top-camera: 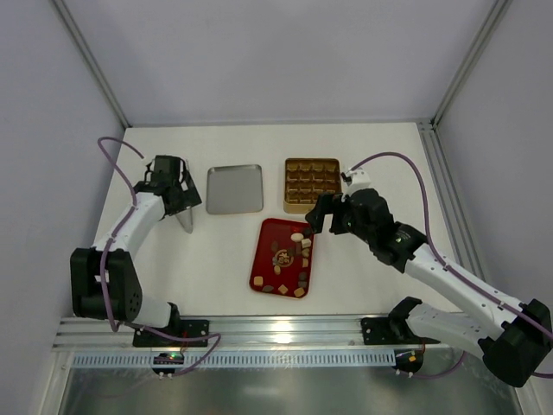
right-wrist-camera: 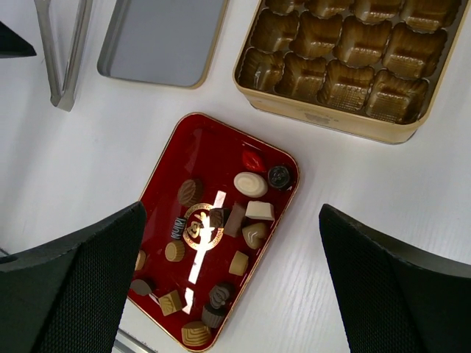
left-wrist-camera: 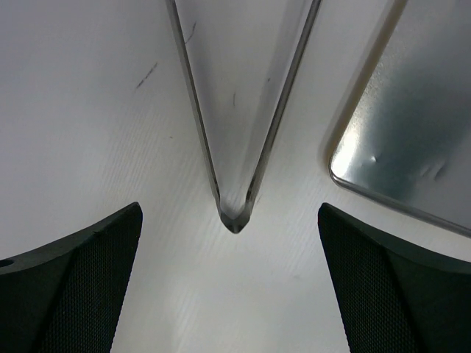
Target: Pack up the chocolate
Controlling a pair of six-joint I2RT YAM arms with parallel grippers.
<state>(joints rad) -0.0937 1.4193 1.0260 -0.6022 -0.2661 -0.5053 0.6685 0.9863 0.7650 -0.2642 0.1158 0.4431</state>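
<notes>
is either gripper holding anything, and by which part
Nothing is held. The left gripper is open over the tongs; the right gripper is open above the chocolate in the red tray.

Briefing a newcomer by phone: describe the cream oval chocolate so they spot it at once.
Find the red rectangular tray beside the square gold tin. At the tray's end nearest the tin, next to a round dark piece, lies the cream chocolate: the only smooth pale oval.

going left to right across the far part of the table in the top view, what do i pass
tongs → silver lid → gold tin. The red tray lies nearer and spans lid and tin, so it is left out.
</notes>
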